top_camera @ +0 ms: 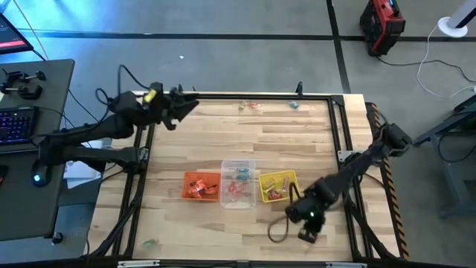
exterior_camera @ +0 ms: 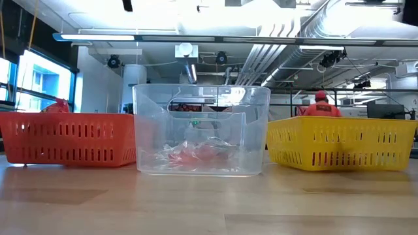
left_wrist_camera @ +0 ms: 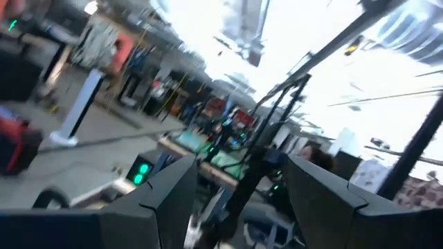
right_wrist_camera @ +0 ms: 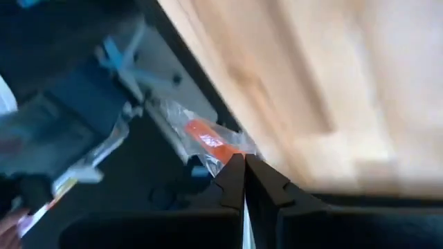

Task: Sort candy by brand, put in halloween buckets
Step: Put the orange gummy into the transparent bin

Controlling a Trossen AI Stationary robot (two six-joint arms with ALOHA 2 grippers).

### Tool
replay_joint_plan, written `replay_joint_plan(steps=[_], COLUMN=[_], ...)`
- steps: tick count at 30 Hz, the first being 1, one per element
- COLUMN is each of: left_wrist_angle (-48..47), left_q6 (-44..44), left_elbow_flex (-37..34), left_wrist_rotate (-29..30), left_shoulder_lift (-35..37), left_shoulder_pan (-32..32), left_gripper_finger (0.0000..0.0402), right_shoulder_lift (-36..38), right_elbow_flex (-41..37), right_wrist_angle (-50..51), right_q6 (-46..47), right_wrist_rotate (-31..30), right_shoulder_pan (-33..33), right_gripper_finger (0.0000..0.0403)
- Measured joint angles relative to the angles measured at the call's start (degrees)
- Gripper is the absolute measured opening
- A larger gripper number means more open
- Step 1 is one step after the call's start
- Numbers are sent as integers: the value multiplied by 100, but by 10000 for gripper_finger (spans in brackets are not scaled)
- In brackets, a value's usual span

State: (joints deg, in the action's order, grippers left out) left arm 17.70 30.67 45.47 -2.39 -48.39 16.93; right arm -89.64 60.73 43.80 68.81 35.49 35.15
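Note:
Three buckets stand in a row near the table's front: orange (top_camera: 201, 186) (exterior_camera: 65, 140), clear (top_camera: 238, 184) (exterior_camera: 202, 130) and yellow (top_camera: 277, 186) (exterior_camera: 339, 143), each with candy in it. My right gripper (top_camera: 296, 202) (right_wrist_camera: 242, 173), just right of the yellow bucket, is shut on a red-orange candy (right_wrist_camera: 208, 138) in a clear wrapper. My left gripper (top_camera: 186, 108) (left_wrist_camera: 239, 200) is open and empty, raised over the table's far left corner. Loose candies (top_camera: 251, 106) lie at the far edge. Neither gripper shows in the low view. My right gripper pinches the candy's clear wrapper end (right_wrist_camera: 230, 153) between its two fingertips. The rest of the candy sticks out beyond the fingertips. The candy is clear of the table.
Another candy (top_camera: 292, 104) lies at the far edge, and a green one (top_camera: 151, 243) lies by the near left corner. A dark metal frame (top_camera: 338, 112) rims the table. A cable loop (top_camera: 279, 229) hangs by my right wrist. A person in red (exterior_camera: 320, 104) is far behind.

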Motion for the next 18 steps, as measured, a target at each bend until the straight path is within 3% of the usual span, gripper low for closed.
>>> replay_joint_plan(steps=[3,8,13,18], left_wrist_angle=[-5,-487,-1153,-955], left_q6=[-147,68,590,718], left_elbow_flex=[101,101,99,99], left_wrist_rotate=[-180,-195,-196,-144], left_shoulder_lift=[38,16,-154,-320], left_shoulder_pan=[41,-20,-299,-632], left_gripper_finger=[209,209,209,209], right_shoulder_lift=[141,195,-19,-589], right_elbow_flex=[446,883,902,898], right_wrist_angle=[433,-239,-1775,-2061], right_q6=[-719,-1698,-2608,-3331], right_wrist_rotate=[-602,-1566,-1852,-1903], right_shoulder_pan=[-537,-1617,-2434,-2818], right_gripper_finger=[0,0,0,0])
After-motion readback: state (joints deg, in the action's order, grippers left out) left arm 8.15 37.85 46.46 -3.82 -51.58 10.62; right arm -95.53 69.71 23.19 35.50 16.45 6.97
